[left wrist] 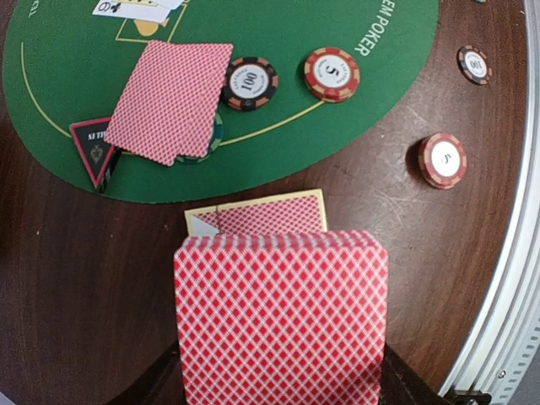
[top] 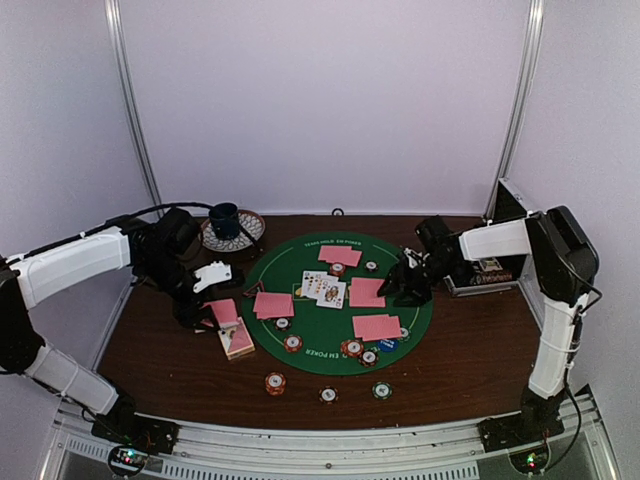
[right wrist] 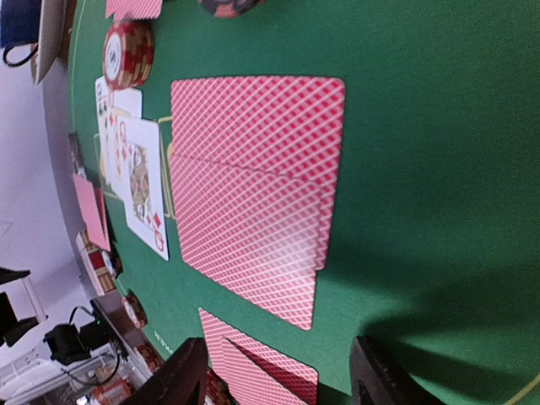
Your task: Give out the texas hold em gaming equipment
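My left gripper point(top: 217, 312) hangs over the wood left of the green mat point(top: 290, 255), shut on a deck of pink-backed cards point(left wrist: 281, 316) that hides its jaws. Under the deck lies a card box point(left wrist: 257, 215). My right gripper point(right wrist: 278, 381) is low over the mat's right side, open, with nothing held. A face-down pair of cards point(right wrist: 253, 186) lies just ahead of it, and another pair point(right wrist: 261, 371) lies on the felt between its fingers. Face-up cards point(right wrist: 135, 173) lie beyond. A black-red triangular marker point(left wrist: 94, 149) and striped chips point(left wrist: 332, 73) sit at the mat's edge.
A dark blue cup point(top: 224, 218) on a patterned saucer point(top: 252, 230) stands at the back left. The metal case point(top: 480, 275) lies behind the right arm. Loose chips point(top: 275, 383) lie on the wood near the front edge. A blue button point(top: 388, 344) is on the mat.
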